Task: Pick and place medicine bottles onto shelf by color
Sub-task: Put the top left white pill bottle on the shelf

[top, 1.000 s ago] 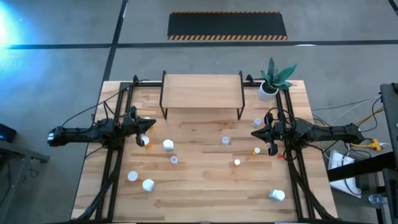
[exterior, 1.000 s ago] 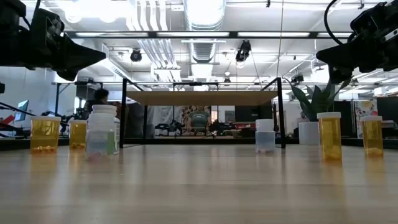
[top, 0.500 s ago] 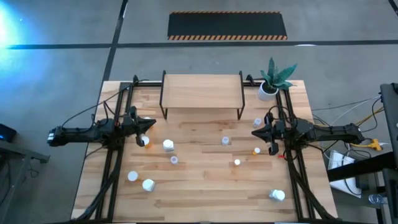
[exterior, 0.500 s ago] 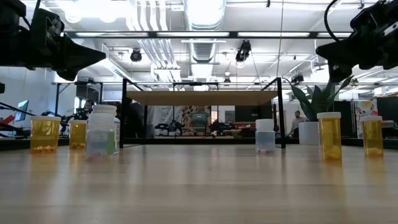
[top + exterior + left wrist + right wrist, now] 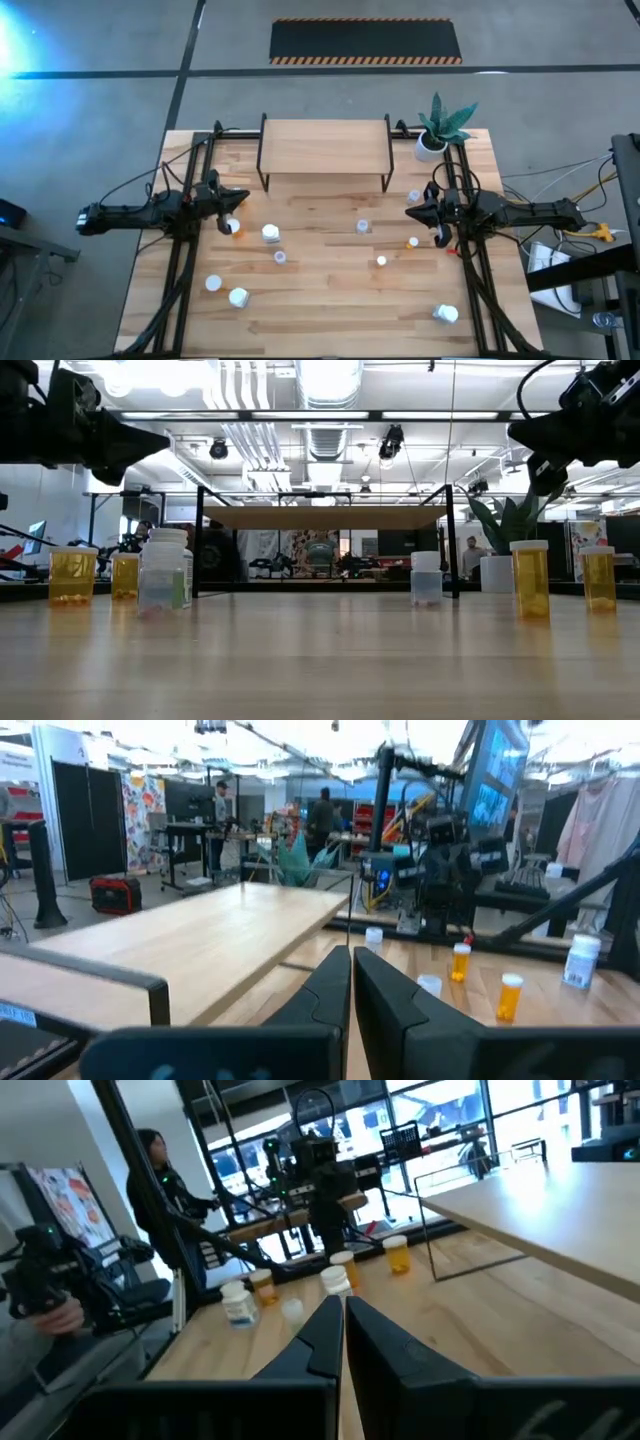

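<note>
The medicine bottles stand scattered upright on the plank table: an orange one [image 5: 233, 227], a white one [image 5: 270, 233], a pale one [image 5: 363, 226], another orange one [image 5: 412, 242] and several more. The shelf [image 5: 325, 148] stands on black legs at the table's far middle with a bare top. My left gripper [image 5: 243, 198] hovers shut above the table's left side, pointing level toward the middle. My right gripper [image 5: 408, 214] hovers shut above the right side, facing it. In the low view both grippers, left [image 5: 165, 440] and right [image 5: 512, 430], hang well above the bottles.
A white pot with a green plant [image 5: 440, 130] stands at the far right corner beside the shelf. Black rails [image 5: 180, 270] run along the table's left and right sides. People show in the room beyond the table.
My right gripper has rolled a little about its own pointing line while staying in place, still shut. No bottle has moved.
</note>
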Tool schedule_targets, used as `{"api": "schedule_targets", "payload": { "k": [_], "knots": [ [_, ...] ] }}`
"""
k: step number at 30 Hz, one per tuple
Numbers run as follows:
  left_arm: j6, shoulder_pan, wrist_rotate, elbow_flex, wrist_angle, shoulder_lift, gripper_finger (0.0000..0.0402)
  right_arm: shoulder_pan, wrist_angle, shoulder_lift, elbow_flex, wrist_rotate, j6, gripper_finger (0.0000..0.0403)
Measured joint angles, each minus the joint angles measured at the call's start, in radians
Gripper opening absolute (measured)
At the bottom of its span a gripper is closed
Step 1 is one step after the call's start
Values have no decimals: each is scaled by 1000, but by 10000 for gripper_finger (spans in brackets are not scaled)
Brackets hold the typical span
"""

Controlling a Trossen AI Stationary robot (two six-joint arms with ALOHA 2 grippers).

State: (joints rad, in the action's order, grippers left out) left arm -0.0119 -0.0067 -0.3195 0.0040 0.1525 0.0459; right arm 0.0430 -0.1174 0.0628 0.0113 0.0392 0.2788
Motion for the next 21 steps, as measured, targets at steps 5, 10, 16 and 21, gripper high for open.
{"api": "schedule_targets", "payload": {
  "k": [5,10,16,21],
  "knots": [
    [-21,0,27,3,30,7,0,0,-1,2,0,87,-27,9],
    [15,0,-31,54,16,77,0,0,-71,5,0,190,-151,9],
    [72,-2,-25,180,-18,287,21,0,-75,12,0,219,-227,9],
    [70,-6,63,361,-162,533,95,-2,-82,12,0,229,-266,9]
  ]
}}
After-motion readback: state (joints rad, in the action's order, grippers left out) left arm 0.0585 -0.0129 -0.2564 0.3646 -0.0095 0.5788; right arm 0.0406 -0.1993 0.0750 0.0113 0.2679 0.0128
